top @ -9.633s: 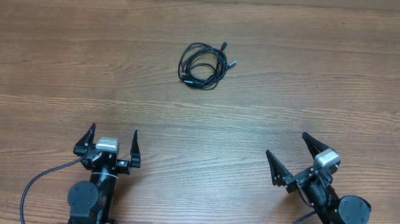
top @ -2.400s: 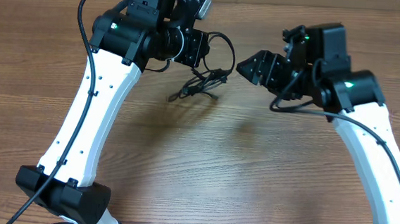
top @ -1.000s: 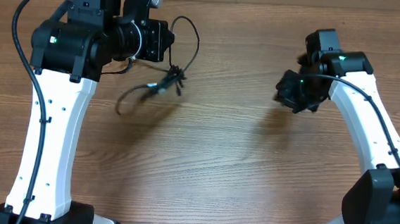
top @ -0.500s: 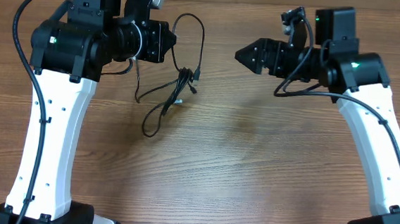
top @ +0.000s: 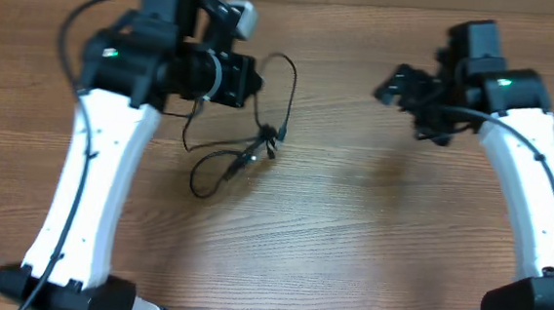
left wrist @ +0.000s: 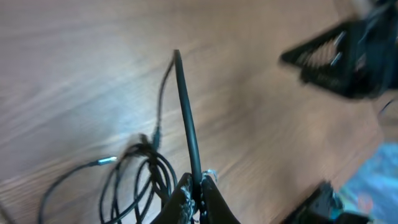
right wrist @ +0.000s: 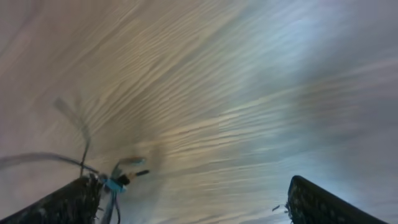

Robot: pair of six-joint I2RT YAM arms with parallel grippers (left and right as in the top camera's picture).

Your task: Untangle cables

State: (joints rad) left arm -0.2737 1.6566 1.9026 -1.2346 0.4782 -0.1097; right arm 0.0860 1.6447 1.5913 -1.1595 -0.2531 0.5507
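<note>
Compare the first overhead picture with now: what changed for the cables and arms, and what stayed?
Both arms left their rest poses and reached across the table. The left gripper has shut on a strand and lifted the cables, so the tight coil now hangs loose, trailing left. The right gripper hovers open, holding nothing. The strands stay tangled midway.

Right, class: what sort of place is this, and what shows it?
Probably a robotics lab bench: a white left arm and right arm stand at a wood-grain table, and the left gripper pinches black cables.
</note>
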